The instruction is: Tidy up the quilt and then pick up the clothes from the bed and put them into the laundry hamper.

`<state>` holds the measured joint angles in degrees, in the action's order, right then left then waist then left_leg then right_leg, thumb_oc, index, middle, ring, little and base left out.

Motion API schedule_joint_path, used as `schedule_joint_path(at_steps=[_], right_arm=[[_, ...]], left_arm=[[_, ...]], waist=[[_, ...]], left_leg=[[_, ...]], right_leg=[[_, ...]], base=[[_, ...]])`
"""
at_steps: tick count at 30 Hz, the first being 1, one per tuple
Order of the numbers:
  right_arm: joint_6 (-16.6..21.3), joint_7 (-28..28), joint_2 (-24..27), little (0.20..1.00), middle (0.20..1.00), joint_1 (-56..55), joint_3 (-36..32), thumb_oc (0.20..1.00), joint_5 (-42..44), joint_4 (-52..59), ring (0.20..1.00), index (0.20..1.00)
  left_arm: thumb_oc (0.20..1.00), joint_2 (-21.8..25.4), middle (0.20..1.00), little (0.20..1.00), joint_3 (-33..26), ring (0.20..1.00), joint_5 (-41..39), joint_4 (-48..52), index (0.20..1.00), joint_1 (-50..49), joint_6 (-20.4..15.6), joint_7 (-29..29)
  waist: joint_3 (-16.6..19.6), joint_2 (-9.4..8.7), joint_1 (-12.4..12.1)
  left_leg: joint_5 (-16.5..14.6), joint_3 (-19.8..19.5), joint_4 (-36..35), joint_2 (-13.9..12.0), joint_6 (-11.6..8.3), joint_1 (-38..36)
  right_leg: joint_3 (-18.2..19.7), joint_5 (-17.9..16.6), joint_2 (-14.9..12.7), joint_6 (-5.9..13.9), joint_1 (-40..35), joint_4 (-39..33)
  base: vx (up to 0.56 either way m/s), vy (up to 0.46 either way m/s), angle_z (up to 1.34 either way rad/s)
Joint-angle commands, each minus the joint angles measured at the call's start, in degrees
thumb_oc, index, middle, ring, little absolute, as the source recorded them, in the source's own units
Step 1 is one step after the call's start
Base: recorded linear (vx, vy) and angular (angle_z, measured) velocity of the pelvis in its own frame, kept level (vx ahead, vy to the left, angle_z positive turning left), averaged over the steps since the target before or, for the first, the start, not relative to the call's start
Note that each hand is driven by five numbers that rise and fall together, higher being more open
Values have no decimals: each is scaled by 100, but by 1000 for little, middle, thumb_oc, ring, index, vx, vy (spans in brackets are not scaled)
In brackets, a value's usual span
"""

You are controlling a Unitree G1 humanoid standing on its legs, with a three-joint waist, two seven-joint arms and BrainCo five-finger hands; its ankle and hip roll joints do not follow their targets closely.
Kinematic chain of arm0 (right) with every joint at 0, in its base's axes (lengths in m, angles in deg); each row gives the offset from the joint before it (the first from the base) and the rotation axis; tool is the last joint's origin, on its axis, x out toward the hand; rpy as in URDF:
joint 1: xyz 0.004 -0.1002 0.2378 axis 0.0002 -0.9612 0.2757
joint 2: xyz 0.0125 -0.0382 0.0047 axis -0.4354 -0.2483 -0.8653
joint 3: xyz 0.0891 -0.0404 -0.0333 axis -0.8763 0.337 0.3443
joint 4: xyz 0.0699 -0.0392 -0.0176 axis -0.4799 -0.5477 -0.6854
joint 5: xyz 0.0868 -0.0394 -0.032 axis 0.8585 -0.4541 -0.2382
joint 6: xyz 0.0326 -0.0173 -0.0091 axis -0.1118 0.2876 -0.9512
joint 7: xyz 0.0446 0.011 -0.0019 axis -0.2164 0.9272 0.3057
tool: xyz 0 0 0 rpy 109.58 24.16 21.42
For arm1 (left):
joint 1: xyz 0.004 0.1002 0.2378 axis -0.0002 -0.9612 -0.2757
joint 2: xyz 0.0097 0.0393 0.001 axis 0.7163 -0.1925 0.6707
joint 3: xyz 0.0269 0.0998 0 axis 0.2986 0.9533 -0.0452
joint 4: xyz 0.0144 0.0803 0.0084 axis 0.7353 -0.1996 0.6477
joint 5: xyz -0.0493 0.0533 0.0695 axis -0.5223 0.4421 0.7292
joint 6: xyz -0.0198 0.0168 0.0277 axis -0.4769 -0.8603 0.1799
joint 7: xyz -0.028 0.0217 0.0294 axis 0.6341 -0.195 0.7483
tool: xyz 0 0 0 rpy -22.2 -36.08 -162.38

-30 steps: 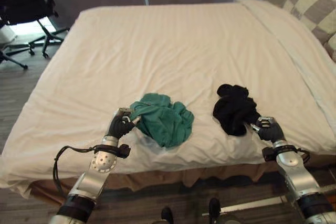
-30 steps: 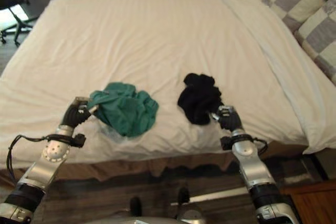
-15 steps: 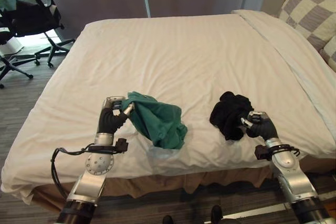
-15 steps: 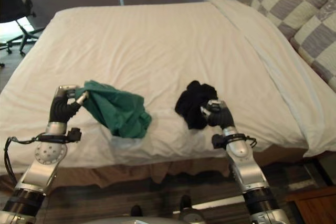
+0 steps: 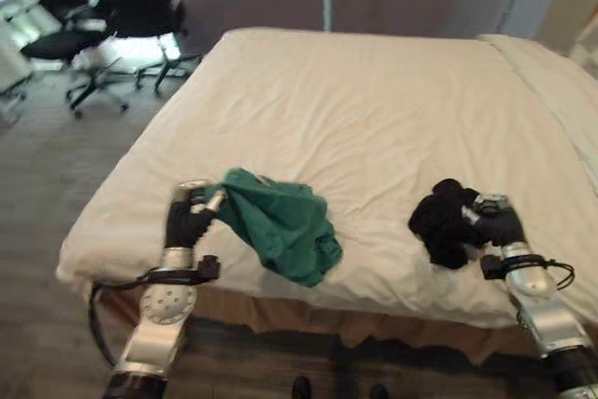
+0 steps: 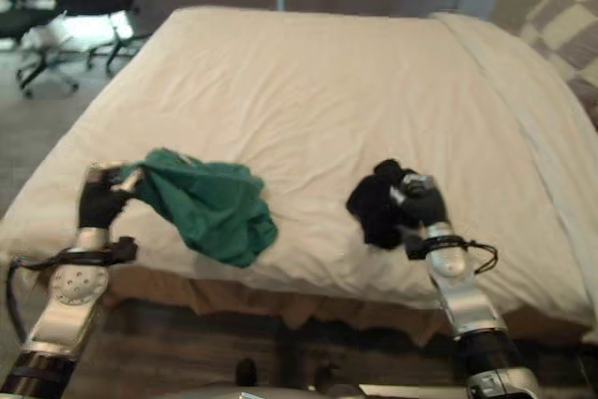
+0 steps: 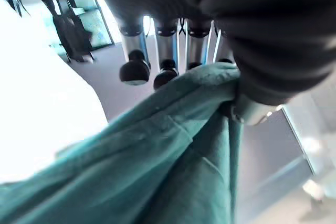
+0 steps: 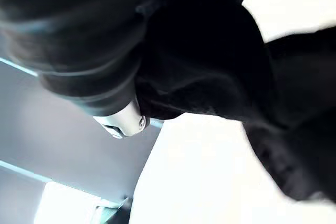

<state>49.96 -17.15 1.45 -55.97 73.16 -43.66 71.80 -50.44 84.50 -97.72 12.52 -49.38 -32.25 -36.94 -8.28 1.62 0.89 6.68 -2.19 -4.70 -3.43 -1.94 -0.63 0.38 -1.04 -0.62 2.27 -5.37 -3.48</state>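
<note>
black wheeled office chairs (image 5: 121,30) on grey wood-look floor (image 5: 47,193) beyond bed's far left corner | checked grey-and-cream pillow (image 6: 565,25) at far right

office chairs (image 5: 112,35) crowd bed's (image 5: 374,109) left.

Left hand (image 5: 190,221) and right hand (image 5: 500,226): dark ribbed cover over back and wrist, seen close on the left (image 7: 262,24) and on the right (image 8: 68,24). Silver tube-like fingers (image 7: 167,51) with rounded dark tips. Behind each wrist a black clamp ring. Left arm (image 5: 154,324) silver-grey with a round joint disc dotted with small holes; black band lower down. Right arm (image 5: 542,310) same silver-grey shell, black band.
</note>
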Motion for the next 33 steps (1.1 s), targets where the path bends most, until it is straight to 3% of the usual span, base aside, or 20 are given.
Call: schedule_joint_path(at_steps=[1,4,6,7,8,9,10,12,14,18,19,20,22,23,24,25,28,29,30,33], right_arm=[[589,-712,-456,200,200,983,465,200,776,483,200,200],[368,-725,-803,200,200,1196,838,200,944,785,200,200],[224,-387,-980,200,200,1140,985,200,804,996,200,200],[205,-356,-986,200,200,1132,999,200,802,1012,200,200],[157,-144,-1021,200,200,1138,1032,200,719,990,200,200],[159,-112,-1022,200,200,1143,1034,200,705,982,200,200],[158,-88,-1051,200,200,1225,1083,200,709,861,200,200],[196,59,-1086,200,200,1419,1138,200,735,655,200,200],[269,37,-1076,200,200,1539,1185,200,797,571,200,200],[376,-309,-1148,200,200,1534,1233,200,1373,686,200,200],[378,-429,-1182,200,200,1449,1172,200,1463,781,200,200],[475,-561,-1242,200,200,1165,1079,200,1419,908,200,200],[564,-614,-1282,200,200,991,1000,200,1316,926,200,200],[603,-503,-1318,200,200,871,994,200,1228,962,200,200],[699,-130,-1344,200,200,548,983,200,1040,1093,200,200],[715,-66,-1302,200,200,300,938,200,942,1250,200,200],[653,-128,-1188,200,200,-122,817,200,941,1391,200,200],[647,-78,-1126,200,200,-269,745,200,856,1388,200,200],[665,-31,-1017,200,200,-526,597,200,965,1324,200,200],[652,-220,-1046,200,200,-577,583,200,955,941,200,200]], left_arm=[[200,232,200,200,-338,200,-560,363,200,299,-358,337],[200,-89,200,200,-258,200,-460,355,200,288,-240,597],[200,-263,200,200,-115,200,-377,261,200,255,-289,402],[200,-279,200,200,-102,200,-372,251,200,249,-296,385],[200,-326,200,200,-11,200,-437,174,200,256,-369,204],[200,-327,200,200,-6,200,-458,163,200,258,-384,172],[200,-344,200,200,82,200,-482,1,200,308,-488,188],[200,-351,200,200,179,200,-581,-245,200,437,-769,13],[200,-346,200,200,176,200,-629,-311,200,500,-838,-21],[200,-294,200,200,201,200,-722,-412,200,644,-667,34],[200,-270,200,200,317,200,-534,-423,200,753,-585,208],[200,-366,200,200,709,200,-642,-473,200,1000,-424,386],[200,-457,200,200,1008,200,-613,-502,200,1136,-320,576],[200,-564,200,200,1212,200,-641,-568,200,1224,-265,571],[200,-795,200,200,1545,200,-898,-733,200,1319,-265,251],[200,-871,200,200,1640,200,-957,-759,200,1343,-193,175],[200,-978,200,200,1698,200,-1085,-942,200,1365,-202,33],[200,-1009,200,200,1708,200,-1283,-1026,200,1324,-276,-166],[200,-1067,200,200,1719,200,-1577,-1182,200,1240,-398,-558],[200,-1057,200,200,1617,200,-2034,-1238,200,1083,-449,-690]], waist=[[-42,-377,-334],[-129,-309,-437],[-145,-266,-448],[-148,-260,-434],[-139,-236,-389],[-138,-233,-370],[-130,-218,-318],[-164,-238,-262],[-143,-254,-252],[-91,-140,-324],[-98,-85,-319],[-178,16,-319],[-242,11,-289],[-310,-7,-237],[-397,-18,-25],[-432,-64,127],[-428,-172,364],[-423,-213,480],[-400,-256,597],[-327,-300,432]], left_leg=[[-800,101,-30,305,85,-496],[-669,291,-30,177,-36,-437],[-542,973,-30,-121,-247,-560],[-521,1049,-30,-156,-271,-575],[-405,1573,-30,-318,-377,-654],[-390,1617,-30,-332,-390,-660],[-279,2041,-30,-416,-458,-736],[-333,2463,184,-415,-426,-852],[-538,2514,305,-394,-390,-950],[-528,2856,249,-399,-154,-1050],[-502,2833,250,-409,-70,-1014],[-552,2574,232,-274,167,-875],[-572,2352,197,-123,277,-792],[-532,2242,150,-90,257,-773],[-388,2090,47,-132,230,-735],[-458,1980,11,-104,242,-780],[-654,1635,-30,-18,247,-821],[-803,1368,-30,99,282,-884],[-1110,794,-25,311,386,-1041],[-1219,502,55,436,380,-1089]], right_leg=[[-16,-52,-88,71,12,-152],[-382,3,-140,16,-48,-152],[-1011,62,-287,60,-222,-152],[-1083,64,-301,64,-239,-152],[-1429,26,-404,97,-302,-152],[-1476,21,-414,100,-312,-152],[-1757,-51,-512,138,-385,-152],[-2073,-134,-660,185,-536,-140],[-2140,-105,-737,249,-610,-94],[-2762,186,-1104,342,-446,1030],[-2864,368,-1249,291,-277,1622],[-2683,158,-1759,400,376,3178],[-2289,-50,-1914,505,751,3862],[-2046,-44,-1660,519,860,3740],[-1793,-15,-923,385,938,3013],[-1698,19,-778,365,982,2633],[-1549,-103,-656,398,1097,1641],[-1302,-279,-545,476,1281,1303],[-723,-497,-398,575,1467,914],[-757,-505,-424,536,1253,765]], base=[[-126,-68,10],[-108,53,25],[-73,124,94],[-106,185,170],[-71,151,182],[-81,333,177],[-45,332,167],[-58,346,192],[13,325,234],[48,488,186],[136,705,193],[126,600,186],[107,364,179],[103,63,201],[137,-52,202],[159,-88,247],[239,-112,372],[310,-230,412],[384,-305,337],[211,-224,220]])
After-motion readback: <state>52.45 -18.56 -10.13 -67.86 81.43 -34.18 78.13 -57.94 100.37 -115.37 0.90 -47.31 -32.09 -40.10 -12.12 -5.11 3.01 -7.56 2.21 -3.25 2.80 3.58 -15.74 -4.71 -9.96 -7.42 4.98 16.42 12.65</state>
